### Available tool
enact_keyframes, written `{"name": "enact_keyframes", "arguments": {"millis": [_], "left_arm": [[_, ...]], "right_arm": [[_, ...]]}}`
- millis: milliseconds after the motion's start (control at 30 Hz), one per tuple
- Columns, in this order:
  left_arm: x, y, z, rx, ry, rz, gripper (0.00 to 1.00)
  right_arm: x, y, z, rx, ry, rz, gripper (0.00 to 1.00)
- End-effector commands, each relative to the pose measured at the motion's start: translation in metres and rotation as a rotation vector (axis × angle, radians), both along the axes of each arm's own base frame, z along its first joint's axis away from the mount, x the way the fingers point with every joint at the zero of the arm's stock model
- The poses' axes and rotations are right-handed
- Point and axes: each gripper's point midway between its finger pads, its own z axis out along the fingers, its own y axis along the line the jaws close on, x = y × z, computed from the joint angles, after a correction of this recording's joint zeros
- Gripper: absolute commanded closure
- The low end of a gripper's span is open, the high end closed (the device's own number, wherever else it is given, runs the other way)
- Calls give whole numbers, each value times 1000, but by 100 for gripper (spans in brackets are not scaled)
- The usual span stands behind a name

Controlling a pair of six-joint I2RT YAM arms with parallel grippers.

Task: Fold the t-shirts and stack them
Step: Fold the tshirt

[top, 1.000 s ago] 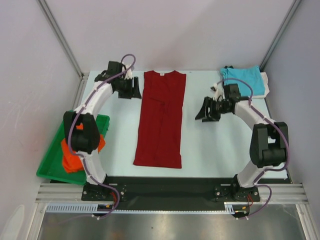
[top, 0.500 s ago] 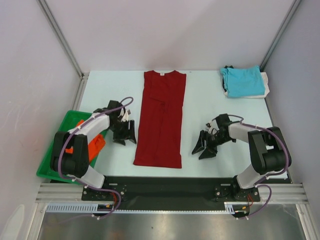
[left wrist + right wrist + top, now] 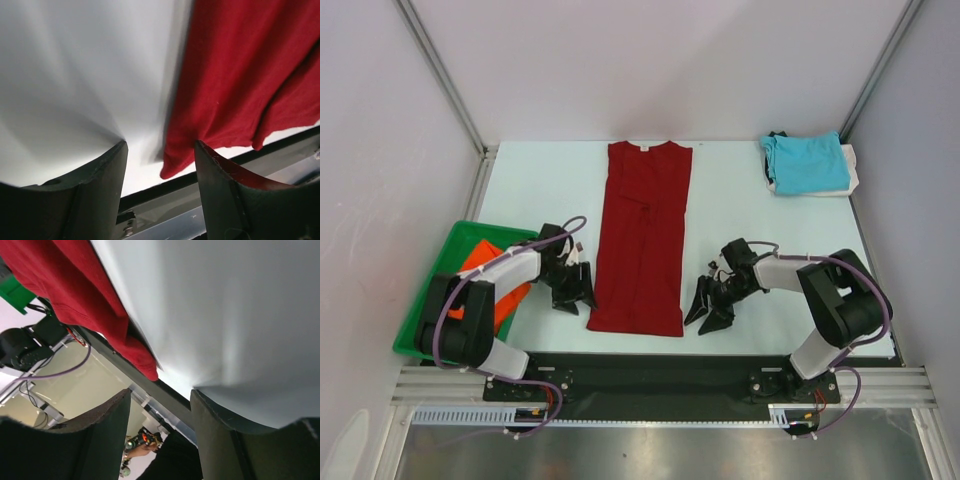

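Over the last second both arms have drawn back from the far half of the table (image 3: 740,200) toward their bases. The left gripper (image 3: 572,290) has slid from the collar end of the dark red t-shirt (image 3: 645,235) down to its hem, and the right gripper (image 3: 708,305) has made the matching move on the other side.

The shirt lies flat and lengthwise between the two grippers, just to the right of the left one and just to the left of the right one. Both sets of jaws are spread and hold nothing. In the left wrist view the near hem corner sits just ahead of the gap, close to the right-hand finger (image 3: 235,200); whether it touches cannot be told. In the right wrist view the other hem corner lies just ahead, toward the left-hand finger (image 3: 100,440).

The folded turquoise t-shirt (image 3: 807,162) lies well beyond the right gripper, at the far right corner. The bright orange t-shirt (image 3: 480,255) sits in the green tray (image 3: 425,325), to the left of the left gripper and partly hidden by that arm.
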Motion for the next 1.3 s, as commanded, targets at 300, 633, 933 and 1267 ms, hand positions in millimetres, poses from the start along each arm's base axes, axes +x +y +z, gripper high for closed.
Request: {"name": "enact_keyframes", "arguments": {"millis": [300, 633, 933, 1267], "left_arm": [[-20, -19, -2, -65, -43, -22, 40], [-22, -19, -5, -73, -38, -18, 44], [-26, -24, -4, -106, -31, -20, 60], [-14, -29, 14, -138, -112, -53, 100]], "right_arm": [[23, 10, -33, -140, -97, -24, 44], [14, 5, -50, -301, -100, 18, 51], [14, 7, -55, -308, -96, 8, 63], [34, 23, -23, -164, -206, 28, 100]]}}
